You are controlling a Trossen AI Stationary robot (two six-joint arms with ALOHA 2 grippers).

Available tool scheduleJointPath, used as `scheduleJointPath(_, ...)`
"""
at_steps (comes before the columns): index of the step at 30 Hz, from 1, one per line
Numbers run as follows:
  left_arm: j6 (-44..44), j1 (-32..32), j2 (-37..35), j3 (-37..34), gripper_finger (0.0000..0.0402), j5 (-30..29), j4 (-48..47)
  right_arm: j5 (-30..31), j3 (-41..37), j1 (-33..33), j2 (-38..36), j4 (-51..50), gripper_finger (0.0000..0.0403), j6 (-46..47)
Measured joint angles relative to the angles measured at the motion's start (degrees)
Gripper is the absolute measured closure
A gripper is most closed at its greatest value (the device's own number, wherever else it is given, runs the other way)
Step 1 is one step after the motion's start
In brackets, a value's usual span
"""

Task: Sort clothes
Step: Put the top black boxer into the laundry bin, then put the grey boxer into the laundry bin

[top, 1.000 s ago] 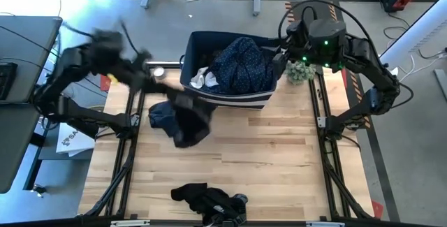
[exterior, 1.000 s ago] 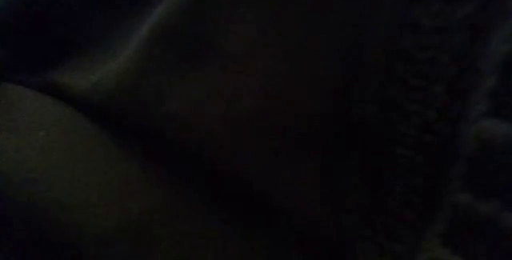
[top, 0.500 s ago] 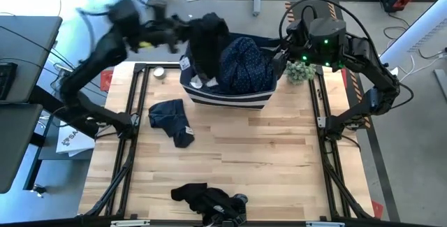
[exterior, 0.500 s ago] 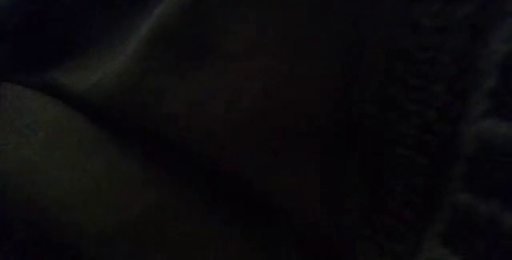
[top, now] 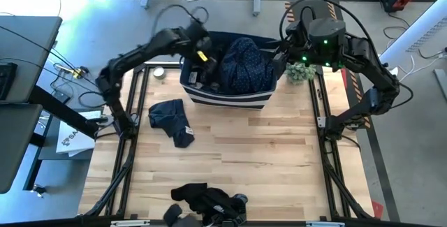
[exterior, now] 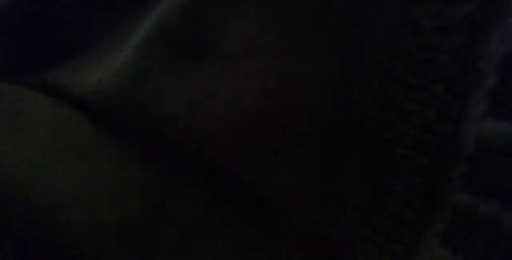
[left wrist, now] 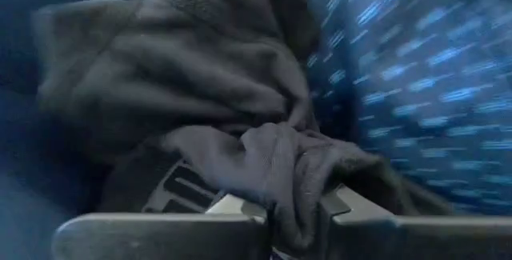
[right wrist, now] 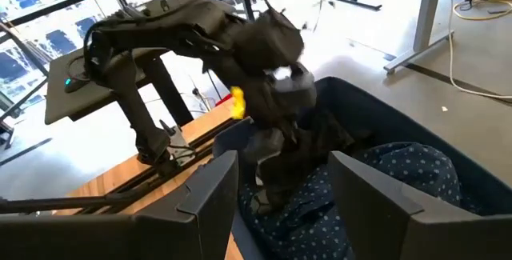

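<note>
My left gripper (top: 204, 73) is down inside the navy fabric bin (top: 230, 101) at its left end, shut on a black garment (left wrist: 184, 76). A dark navy speckled garment (top: 244, 63) fills the bin's middle and shows in the right wrist view (right wrist: 400, 180). Another navy garment (top: 171, 119) lies flat on the table left of centre. A black garment (top: 206, 198) lies crumpled at the near edge. My right gripper (right wrist: 284, 176) is open and empty, held above the bin's right end. The low view is all dark. My left gripper pinches a bunched fold of the black garment (left wrist: 290, 200) between its two fingers. It comes from above, slanting down into the bin. The rest of the garment lies heaped in the bin, against the speckled garment (left wrist: 416, 76).
A small round silver thing (top: 159, 72) lies at the table's far left corner, and a green thing (top: 300, 71) sits by the bin's right end. A desk (top: 21, 80) stands left of the table. Bare wood lies across the table's middle and right (top: 279, 157).
My left gripper has lifted the black garment off the navy one on the table's left. It has swung it up toward the far edge over the bin, then gone down into the bin's left end. The garment now lies heaped there. The navy garment stays on the table.
</note>
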Motion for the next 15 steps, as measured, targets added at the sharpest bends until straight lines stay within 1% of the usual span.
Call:
scheduleJointPath(2, 1.68, -0.07, 2.61, 0.20, 0.0355, -0.44, -1.72, 0.00, 0.02, 0.00, 0.22, -0.24, 0.0210, 0.26)
scheduleJointPath(3, 2.50, -0.04, 3.36, 0.37, 0.0341, 0.31, -2.44, 0.00, 0.02, 0.00, 0.65, -0.25, 0.0210, 0.36)
scheduleJointPath(6, 3.05, 0.56, 4.47, 0.46, 0.0289, 1.81, -5.35, -0.06, 0.02, 0.00, 1.77, -0.63, 0.0210, 1.49)
scheduleJointPath(9, 3.84, 0.86, 2.74, 1.58, 0.0239, 3.35, -8.37, -0.85, 0.02, -0.01, 3.34, -1.28, 0.0210, 2.81)
scheduleJointPath(11, 3.29, 0.48, 1.09, 3.14, 0.0217, 2.96, -11.77, -1.28, 0.02, -0.26, 4.89, -1.37, 0.0210, 2.78)
scheduleJointPath(13, 2.01, -0.38, -2.17, 5.42, 0.0206, 1.13, -10.84, -2.54, 0.04, -1.09, 7.06, -1.40, 0.0210, 1.53)
scheduleJointPath(15, 0.32, -0.94, -6.10, 7.08, 0.0203, 0.70, -11.12, -3.72, 0.04, -2.47, 9.61, -1.38, 0.0210, 0.17)
